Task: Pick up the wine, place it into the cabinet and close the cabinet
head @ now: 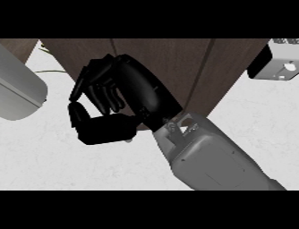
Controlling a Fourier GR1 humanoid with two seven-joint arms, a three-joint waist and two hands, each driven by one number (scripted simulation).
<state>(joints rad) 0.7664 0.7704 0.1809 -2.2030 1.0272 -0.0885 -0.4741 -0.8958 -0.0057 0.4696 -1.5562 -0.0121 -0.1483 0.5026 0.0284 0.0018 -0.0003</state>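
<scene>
- The right hand [116, 100] is raised in front of the dark wooden cabinet [178, 67], its fingers curled inward toward the thumb. Whether they close round anything I cannot tell; nothing shows between them.
- The wine appears nowhere in this view. It may sit behind the hand or already inside the cabinet, but that is only a guess.
- The cabinet's door panels look shut or nearly so, with a vertical seam to the right of the hand; the hand covers much of the front.
- A grey rounded object stands left of the cabinet, cut off by the view's edge; the left hand is out of sight.
- A white toaster [281, 60] stands at the cabinet's right, on the pale counter [46, 161].
- As a judgement: a wine bottle is rigid, heavy for its width, smooth and breakable. It is best gripped round the body, kept upright and set down gently.
</scene>
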